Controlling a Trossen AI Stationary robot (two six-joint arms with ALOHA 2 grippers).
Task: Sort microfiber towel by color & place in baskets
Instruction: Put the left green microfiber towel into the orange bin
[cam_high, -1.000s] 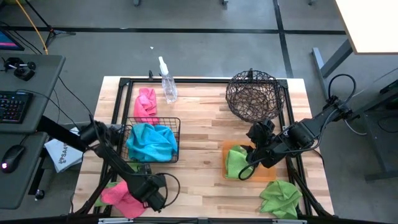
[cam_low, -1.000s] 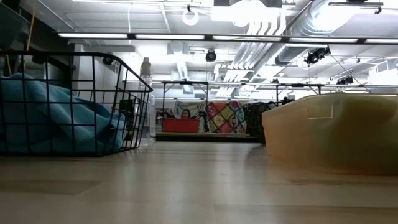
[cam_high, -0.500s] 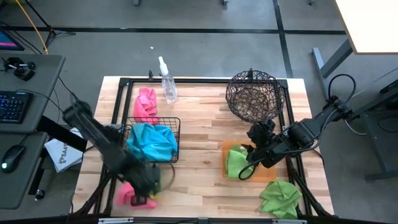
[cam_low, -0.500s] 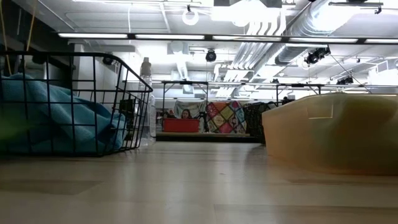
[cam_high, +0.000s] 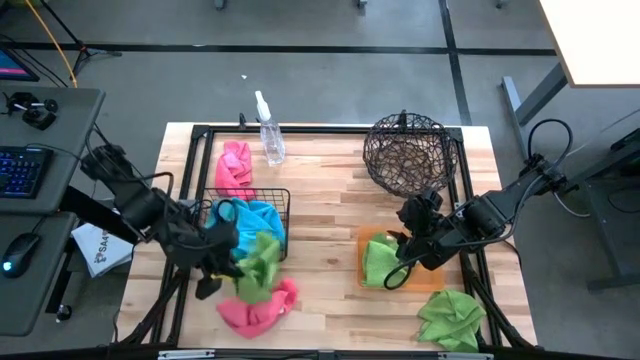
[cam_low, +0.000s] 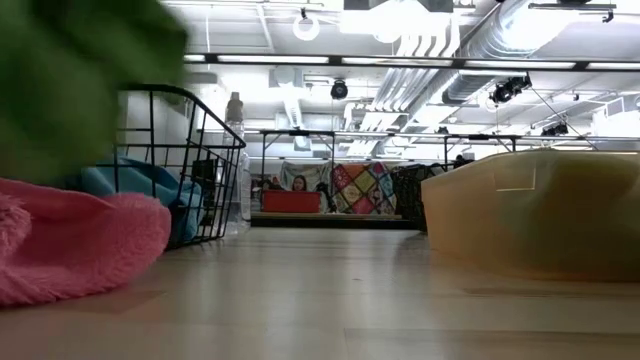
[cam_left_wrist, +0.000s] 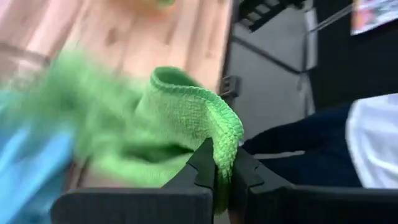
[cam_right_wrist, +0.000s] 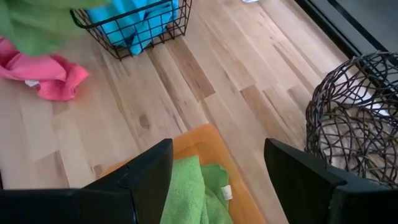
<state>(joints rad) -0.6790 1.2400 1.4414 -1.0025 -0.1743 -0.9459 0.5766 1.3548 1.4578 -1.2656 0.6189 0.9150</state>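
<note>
The left gripper's fingers are clenched on a green microfiber towel, held above the bench just beside the black wire basket of blue towels. A pink towel lies below it. The right gripper, fingers spread and empty, hovers over the orange tray holding a green towel.

Green towel hangs lifted beside the black wire basket of blue towel, pink towel lying below

Green towel, pink towel, black basket, orange tray.
</note>
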